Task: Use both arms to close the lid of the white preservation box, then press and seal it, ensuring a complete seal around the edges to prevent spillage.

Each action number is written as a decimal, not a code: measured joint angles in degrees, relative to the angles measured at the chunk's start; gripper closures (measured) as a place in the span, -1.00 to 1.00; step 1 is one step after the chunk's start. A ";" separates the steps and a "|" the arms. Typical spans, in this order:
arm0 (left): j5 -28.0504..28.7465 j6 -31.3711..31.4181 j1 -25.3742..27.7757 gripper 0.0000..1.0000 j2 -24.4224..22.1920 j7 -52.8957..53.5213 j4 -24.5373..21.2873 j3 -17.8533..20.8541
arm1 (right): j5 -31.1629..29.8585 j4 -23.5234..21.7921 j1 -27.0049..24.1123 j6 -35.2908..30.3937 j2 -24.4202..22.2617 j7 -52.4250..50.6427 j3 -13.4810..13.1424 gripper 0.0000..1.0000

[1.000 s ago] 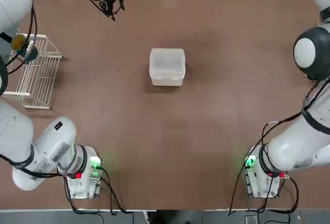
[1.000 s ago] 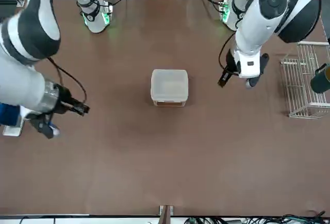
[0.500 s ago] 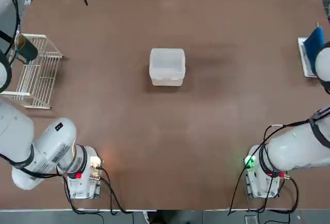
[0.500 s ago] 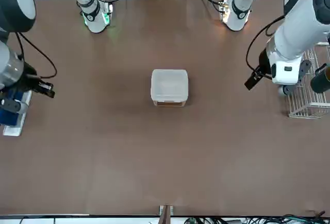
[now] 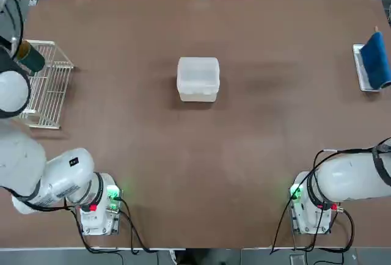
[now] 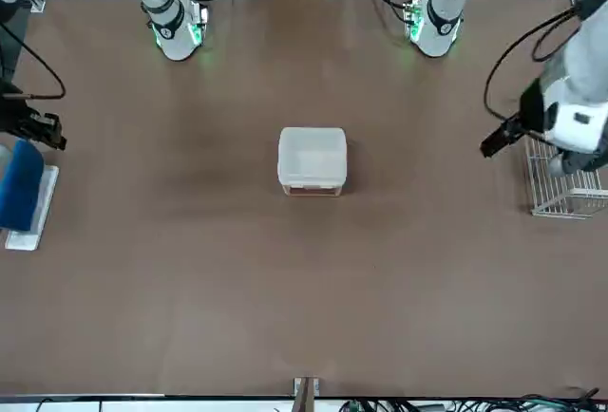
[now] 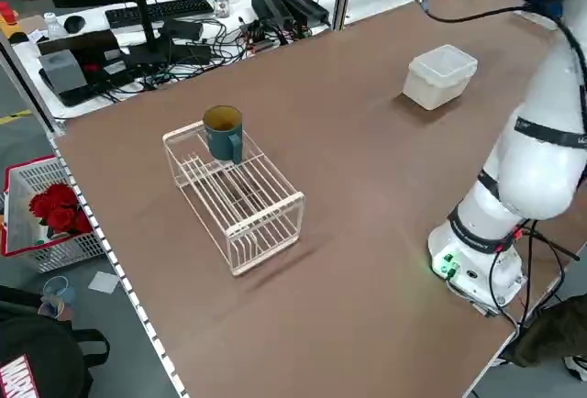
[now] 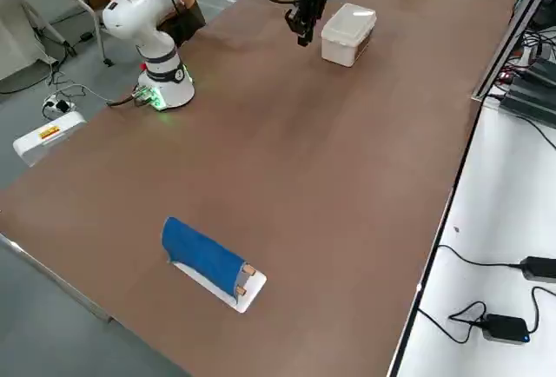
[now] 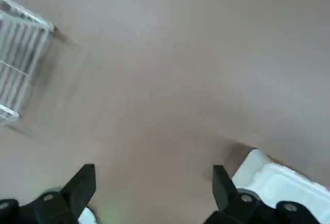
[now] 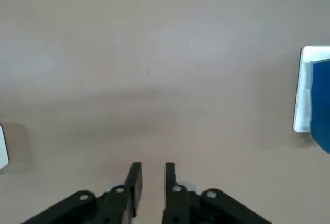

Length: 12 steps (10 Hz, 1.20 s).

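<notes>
a: the white preservation box sits alone near the middle of the table, with the lid lying flat on top of it. whether it is snapped home all the way round, i cannot tell.

b: and the arms?

a: both are well away from it. the left gripper hangs over bare table beside the white wire rack, its fingers wide apart and empty. the right gripper is out near the blue item on its white tray, fingers only a narrow gap apart, holding nothing.

b: so how would you do the sealing well?

a: my guess: bring 1 gripper in from each side, so the box cannot slide. press straight down on the lid's rim rather than its centre, which would likely just flex. work the edges in turn, corners too, with the 2 pressing on opposite sides together so 1 side does not pop up.
</notes>
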 joint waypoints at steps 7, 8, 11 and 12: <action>-1.67 -1.33 -12.40 -1.00 -8.75 19.47 -0.85 13.27 | 0.00 0.02 0.06 0.67 -1.09 -1.37 0.13 -1.00; -2.33 -1.33 -12.42 -1.00 -8.72 19.84 -1.13 13.66 | 0.00 0.03 0.08 0.67 -1.15 -1.43 0.17 -1.00; -3.11 -1.34 -12.34 -1.00 -8.65 20.75 -1.87 14.07 | -0.25 0.98 -1.02 1.13 -1.44 -1.76 1.47 -1.00; -3.40 -1.33 -12.33 -1.00 -8.51 20.94 -2.01 14.22 | -0.99 1.96 -3.46 1.17 -1.46 -2.00 3.90 -1.00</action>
